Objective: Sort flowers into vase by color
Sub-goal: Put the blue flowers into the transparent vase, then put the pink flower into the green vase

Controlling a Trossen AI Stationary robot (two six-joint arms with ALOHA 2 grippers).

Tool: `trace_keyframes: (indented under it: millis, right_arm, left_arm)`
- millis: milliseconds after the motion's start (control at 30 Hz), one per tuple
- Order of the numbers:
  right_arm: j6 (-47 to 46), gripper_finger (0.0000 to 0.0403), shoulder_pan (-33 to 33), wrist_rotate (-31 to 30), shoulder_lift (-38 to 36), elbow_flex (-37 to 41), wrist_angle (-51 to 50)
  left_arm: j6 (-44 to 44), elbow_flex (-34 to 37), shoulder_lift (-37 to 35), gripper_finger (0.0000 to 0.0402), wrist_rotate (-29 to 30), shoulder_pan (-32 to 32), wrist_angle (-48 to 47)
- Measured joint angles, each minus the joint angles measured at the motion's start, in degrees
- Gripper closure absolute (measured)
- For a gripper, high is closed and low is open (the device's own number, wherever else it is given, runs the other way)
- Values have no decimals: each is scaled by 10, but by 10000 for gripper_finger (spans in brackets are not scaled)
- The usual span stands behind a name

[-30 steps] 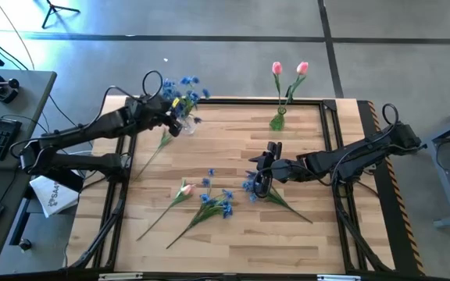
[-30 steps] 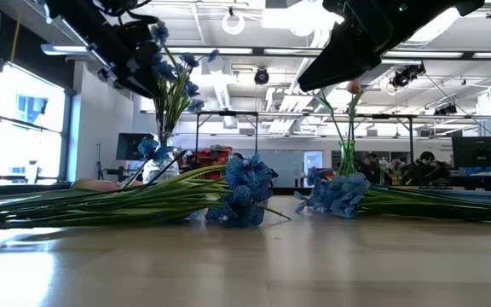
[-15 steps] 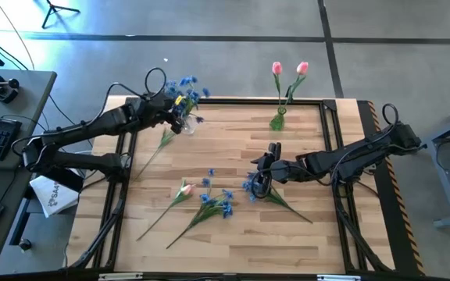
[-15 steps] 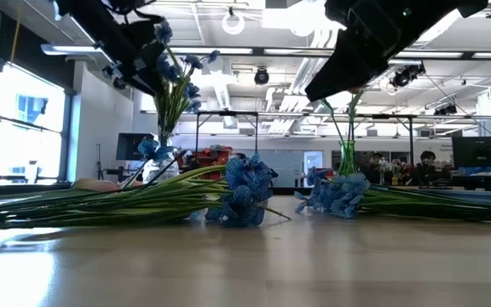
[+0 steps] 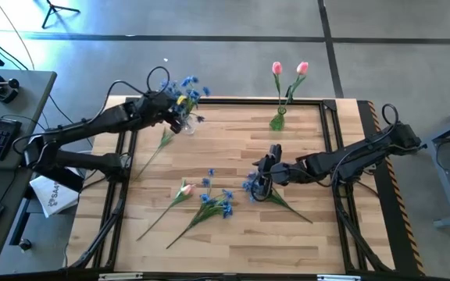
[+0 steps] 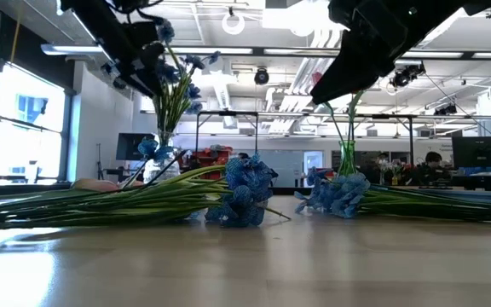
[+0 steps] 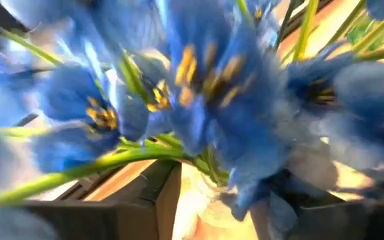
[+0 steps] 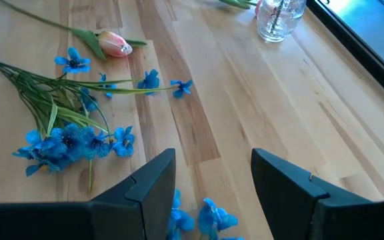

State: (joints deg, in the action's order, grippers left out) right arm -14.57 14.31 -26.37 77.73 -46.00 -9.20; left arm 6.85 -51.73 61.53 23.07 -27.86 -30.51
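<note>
meanwhile, right gripper (image 5: 262,176) has crept closer over the blue stem (image 5: 250,186) on the desk (image 5: 303,234), jaws apart, empty | left gripper (image 5: 176,117) lingers at the blue-flower vase (image 5: 187,125), grip unclear | pink tulip (image 5: 184,189) and blue sprays (image 5: 217,204) unsorted

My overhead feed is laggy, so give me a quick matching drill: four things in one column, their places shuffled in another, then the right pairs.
Things:
1. pink tulips
2. loose tulip
3. left claw
4. right claw

Places:
A. lying on the table among blue stems
B. standing in the green vase at the far edge
C. open, over the blue flower near the table's middle
D. at the clear vase of blue blossoms, far left

Pairs: 1-B, 2-A, 3-D, 4-C
</note>
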Motion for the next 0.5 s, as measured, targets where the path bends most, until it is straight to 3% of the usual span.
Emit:
trace_keyframes:
  millis: [200, 333, 500]
  right_arm:
    - [0, 211, 0, -1, 0, 0, -6]
    - [-41, 211, 0, 1, -3, 0, -80]
    - [-142, 211, -8, 84, -16, 0, -215]
  left_arm:
    - [-5, -38, -26, 222, 9, 0, -64]
    - [8, -53, -49, 223, 30, 10, -103]
    - [45, -53, -88, 231, 38, 55, -135]
